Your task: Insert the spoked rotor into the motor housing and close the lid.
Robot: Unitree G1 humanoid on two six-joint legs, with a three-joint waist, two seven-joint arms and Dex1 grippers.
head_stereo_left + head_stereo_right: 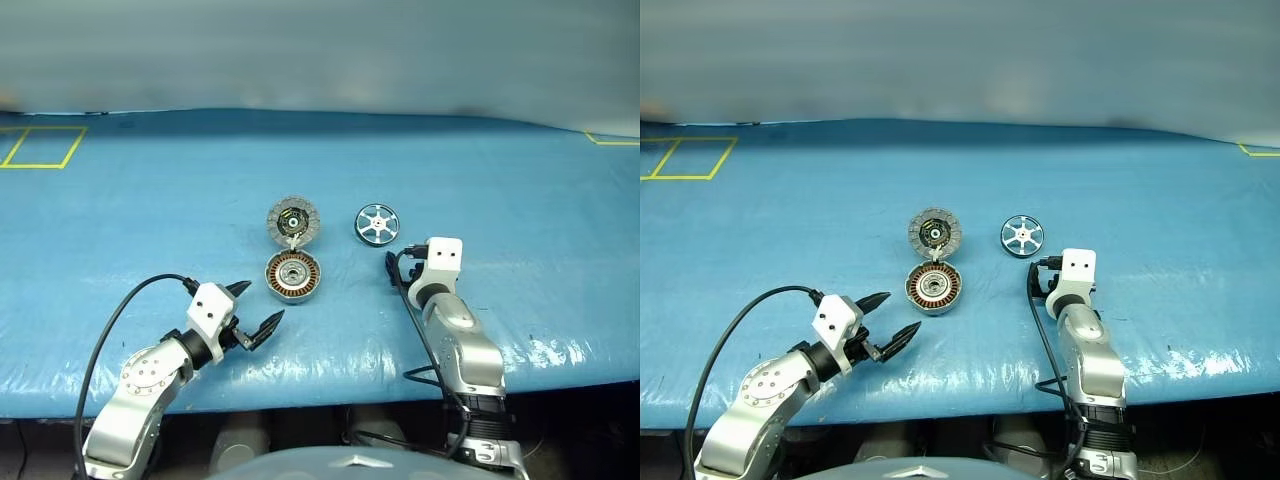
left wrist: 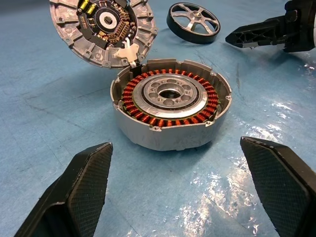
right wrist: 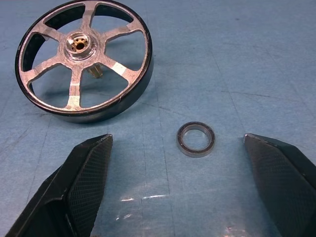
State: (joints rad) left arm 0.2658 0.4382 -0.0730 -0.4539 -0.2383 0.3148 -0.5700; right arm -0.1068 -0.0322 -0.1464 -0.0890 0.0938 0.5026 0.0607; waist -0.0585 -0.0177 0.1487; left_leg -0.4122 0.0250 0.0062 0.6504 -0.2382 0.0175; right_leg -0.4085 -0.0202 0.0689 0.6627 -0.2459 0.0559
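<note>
The motor housing (image 1: 293, 276) sits open on the blue table, its copper windings and silver hub showing. Its lid (image 1: 294, 220) lies hinged back beyond it, segmented inner face up. To their right the spoked rotor (image 1: 376, 223) rests flat on the table. My left gripper (image 1: 260, 305) is open, low over the table just in front and left of the housing (image 2: 170, 123). My right gripper (image 3: 176, 143) is open, just short of the rotor (image 3: 81, 59), nothing between its fingers but a small ring on the table. One right finger (image 2: 256, 34) shows beside the rotor (image 2: 193, 20).
A small metal ring (image 3: 196, 153) lies on the blue table cover (image 1: 150, 220) close in front of the rotor. Yellow tape lines (image 1: 40, 147) mark the far left. The table's front edge runs beneath both forearms. Black cables trail from each arm.
</note>
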